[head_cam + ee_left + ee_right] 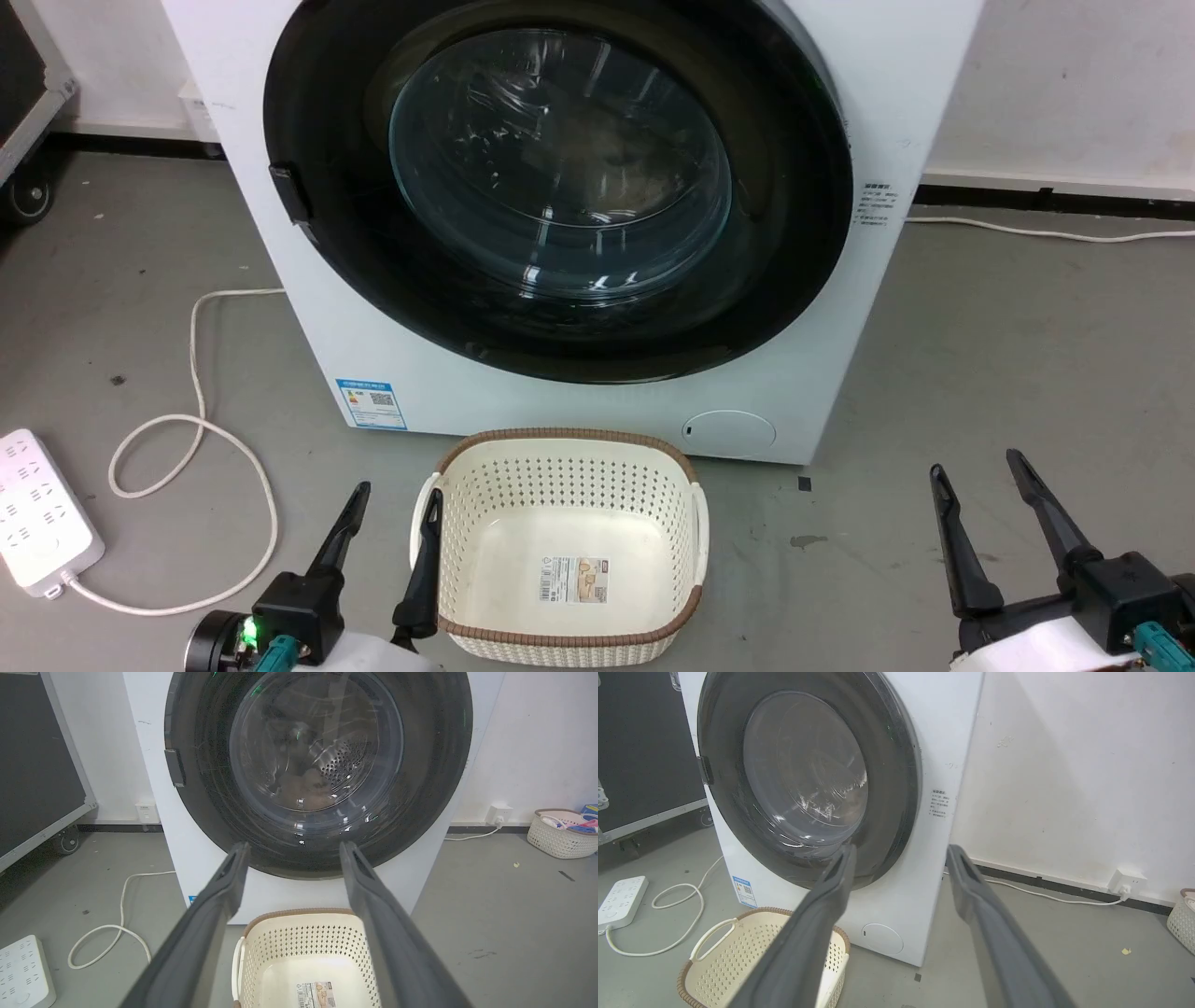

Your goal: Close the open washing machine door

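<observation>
Grey floor (980,373), washing machine (560,411) top cropped, door (794,233) seemingly flush, drum (345,760) murky; left claw (399,489), right claw (975,462) wide.

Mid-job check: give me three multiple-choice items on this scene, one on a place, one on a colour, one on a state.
1. Where is the basket relative to the washer?
A) on top of it
B) on the floor before it
C) inside it

2. What colour is the sticker low on the washer's front?
A) blue
B) red
C) black

3. How is the door?
A) swung wide open
B) taken off
C) shut against the front

Answers: B, the basket stands at the washer's foot; A, the sticker's border is blue; C, the door's rim lies flush on the front.
</observation>
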{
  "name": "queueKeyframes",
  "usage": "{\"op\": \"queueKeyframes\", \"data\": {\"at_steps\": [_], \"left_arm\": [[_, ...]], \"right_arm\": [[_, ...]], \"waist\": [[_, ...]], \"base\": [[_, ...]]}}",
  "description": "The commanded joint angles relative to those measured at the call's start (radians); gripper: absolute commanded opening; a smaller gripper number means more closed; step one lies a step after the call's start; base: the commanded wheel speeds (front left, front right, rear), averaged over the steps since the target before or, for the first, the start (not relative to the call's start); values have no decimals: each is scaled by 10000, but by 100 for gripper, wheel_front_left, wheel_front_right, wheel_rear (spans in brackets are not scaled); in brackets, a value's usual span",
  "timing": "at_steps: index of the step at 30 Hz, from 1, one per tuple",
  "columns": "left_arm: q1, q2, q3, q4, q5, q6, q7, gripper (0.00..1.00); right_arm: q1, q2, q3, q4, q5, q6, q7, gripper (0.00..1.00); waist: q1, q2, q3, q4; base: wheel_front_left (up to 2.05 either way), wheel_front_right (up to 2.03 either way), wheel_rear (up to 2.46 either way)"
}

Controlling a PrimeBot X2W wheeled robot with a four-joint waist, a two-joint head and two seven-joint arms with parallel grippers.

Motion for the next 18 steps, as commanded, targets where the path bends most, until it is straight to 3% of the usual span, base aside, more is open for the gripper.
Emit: {"op": "queueKeyframes", "data": {"at_steps": [1,5,6,18], "left_arm": [[115,-1,42,43,81,0,-45,100],[41,-16,28,105,87,-8,-45,100],[-3,-15,6,93,70,1,2,0],[-11,-29,24,-45,135,105,243,0]], "right_arm": [[141,71,-14,-79,-21,-7,-42,100],[201,98,48,89,7,-7,-42,100],[44,42,54,109,19,0,4,0],[10,46,114,55,32,1,238,0]], "waist": [[1,0,-6,-12],[1,0,-13,12],[2,0,-12,11],[2,0,-9,-3]], "base": [[0,0,0],[0,0,0],[0,0,0],[0,0,0]]}}
